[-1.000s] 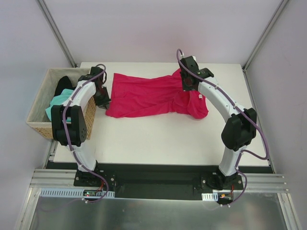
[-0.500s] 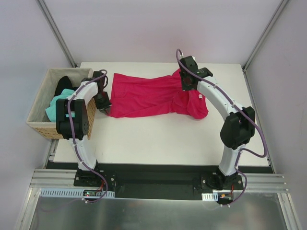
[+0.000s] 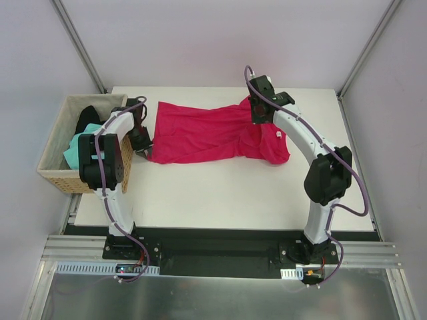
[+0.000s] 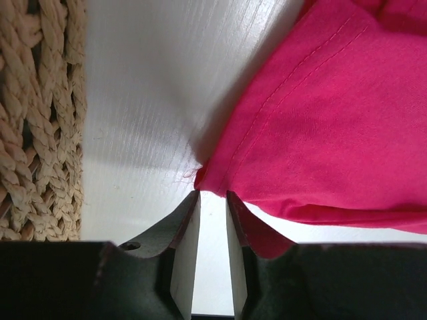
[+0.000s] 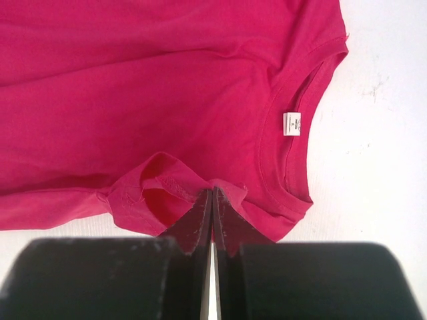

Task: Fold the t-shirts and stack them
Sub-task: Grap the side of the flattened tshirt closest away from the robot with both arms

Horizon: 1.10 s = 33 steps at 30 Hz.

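the crimson t-shirt (image 3: 200,133) lies spread across the far half of the bench (image 3: 220,193), hem end toward the left arm and collar end toward the right. it is wrinkled, and the collar end is bunched. the right claw (image 5: 212,193) is shut but empty, well above a puckered fold of cloth by the sleeve, just beside the collar with its white label (image 5: 292,123). it holds nothing and waits above the shirt. the left claw (image 4: 213,195) sits low at the shirt's near hem corner. its jaws are a narrow slit apart, with bare bench showing between them and no cloth inside. the frayed corner lies right at the tips, and cloth brushes the outer side of one finger. i judge this to be the flattening step, with folding not yet begun. further left, the wicker basket (image 3: 57,177) stands at the bench's left edge, holding the mint-green t-shirt (image 3: 75,148) and the black t-shirt (image 3: 87,120), both unfolded.
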Motion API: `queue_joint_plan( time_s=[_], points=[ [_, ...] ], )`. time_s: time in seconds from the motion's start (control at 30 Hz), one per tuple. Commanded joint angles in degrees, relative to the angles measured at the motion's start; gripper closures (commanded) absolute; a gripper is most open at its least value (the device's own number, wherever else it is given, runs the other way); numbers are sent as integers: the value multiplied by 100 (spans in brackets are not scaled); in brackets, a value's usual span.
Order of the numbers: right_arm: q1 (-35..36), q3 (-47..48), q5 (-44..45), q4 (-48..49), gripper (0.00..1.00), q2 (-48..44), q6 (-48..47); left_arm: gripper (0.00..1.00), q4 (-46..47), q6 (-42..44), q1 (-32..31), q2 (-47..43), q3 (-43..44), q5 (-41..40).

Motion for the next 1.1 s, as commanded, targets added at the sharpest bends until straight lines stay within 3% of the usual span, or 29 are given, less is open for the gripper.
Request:
queue_joint_plan(
  time_s=[0.0,0.27,0.6,0.63,0.73,0.77,0.83,1.07],
  points=[
    [-31,354,-45,-62,99,68,99,78,-145,76,147,155,221,27],
    [-31,372,-54,-80,99,67,99,76,-163,59,182,296,248,97],
    [-31,346,-71,-71,99,94,125,66,-207,68,182,419,221,167],
    [-31,355,-80,-71,99,103,125,67,-207,68,173,428,212,176],
    [-31,355,-71,-80,99,103,134,83,-198,68,182,463,212,229],
    [-31,355,-62,-80,99,103,125,94,-215,59,182,480,212,238],
    [-22,364,-62,-97,99,94,117,100,-207,41,182,489,221,308],
    [-31,364,-10,-106,99,68,99,100,-216,-3,182,349,326,466]
  ],
)
